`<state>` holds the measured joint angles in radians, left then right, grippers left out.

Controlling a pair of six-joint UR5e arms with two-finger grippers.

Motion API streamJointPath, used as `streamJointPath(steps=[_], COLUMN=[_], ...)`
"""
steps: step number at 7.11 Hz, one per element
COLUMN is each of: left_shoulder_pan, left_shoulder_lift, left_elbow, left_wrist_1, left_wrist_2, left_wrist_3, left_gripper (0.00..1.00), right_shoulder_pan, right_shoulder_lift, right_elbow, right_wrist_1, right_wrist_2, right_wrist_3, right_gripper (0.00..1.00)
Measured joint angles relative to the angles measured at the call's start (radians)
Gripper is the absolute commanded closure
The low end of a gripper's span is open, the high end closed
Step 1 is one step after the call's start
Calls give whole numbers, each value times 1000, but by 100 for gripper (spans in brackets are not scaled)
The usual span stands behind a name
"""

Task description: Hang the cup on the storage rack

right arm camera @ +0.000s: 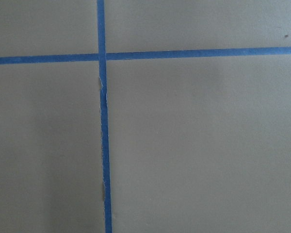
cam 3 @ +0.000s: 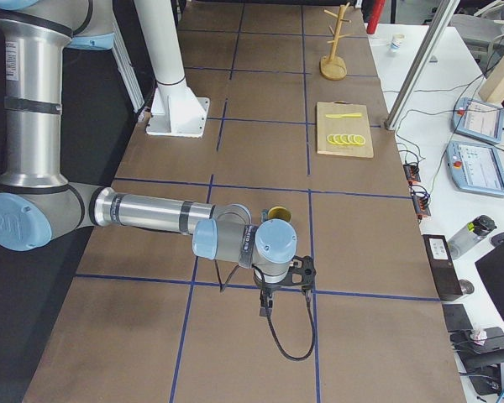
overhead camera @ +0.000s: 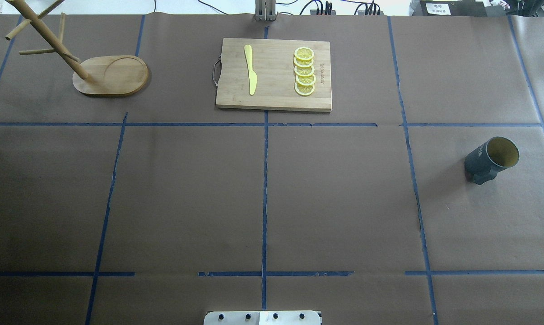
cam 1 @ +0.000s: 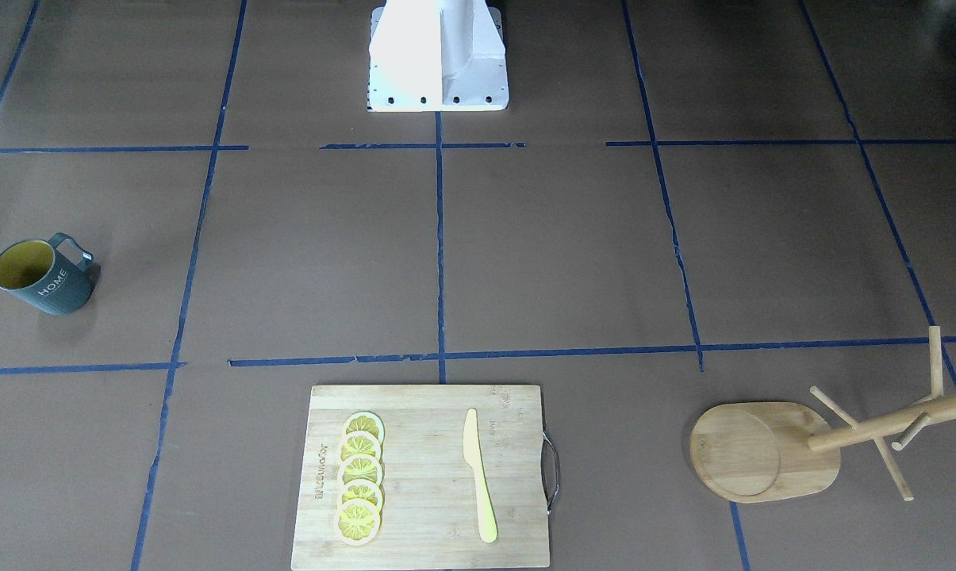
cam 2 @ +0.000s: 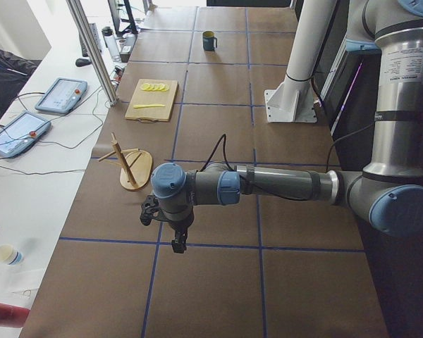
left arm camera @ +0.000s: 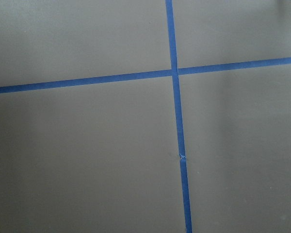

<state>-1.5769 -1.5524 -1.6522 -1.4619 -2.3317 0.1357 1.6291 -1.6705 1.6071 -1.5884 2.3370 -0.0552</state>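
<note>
The cup (cam 1: 45, 276), dark blue-grey with a yellow inside and "HOME" lettering, stands upright at the table's right end (overhead camera: 490, 159), its handle toward the robot's side. The storage rack (cam 1: 763, 452), a light wooden mug tree on an oval base, stands at the far left corner (overhead camera: 111, 74). My left gripper (cam 2: 176, 239) hangs low over bare table, nearer than the rack, seen only from the side; it is open. My right gripper (cam 3: 265, 304) hangs likewise just short of the cup (cam 3: 277, 216), also open. Both wrist views show only brown paper and blue tape.
A bamboo cutting board (overhead camera: 274, 76) with a yellow knife (overhead camera: 250, 70) and several lemon slices (overhead camera: 304, 71) lies at the far middle. The robot's white base (cam 1: 438, 55) stands at the near middle edge. Tablets and cables lie beyond the far edge (cam 2: 60, 95).
</note>
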Motion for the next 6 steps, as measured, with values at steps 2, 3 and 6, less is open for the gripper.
streamJointPath(steps=[2, 3, 6], left_shoulder_pan=[0, 0, 0], left_shoulder_lift=[0, 0, 0], left_elbow=[1, -1, -6], left_wrist_1=[-2, -3, -3], left_wrist_2=[0, -1, 0], left_wrist_3=[2, 2, 2], left_gripper=[0, 0, 0], right_shoulder_pan=[0, 0, 0], right_shoulder_lift=[0, 1, 9], right_elbow=[4, 4, 8], right_wrist_1=[0, 1, 1], right_wrist_2=[0, 0, -2], right_wrist_3=[0, 1, 0], right_gripper=[0, 0, 0])
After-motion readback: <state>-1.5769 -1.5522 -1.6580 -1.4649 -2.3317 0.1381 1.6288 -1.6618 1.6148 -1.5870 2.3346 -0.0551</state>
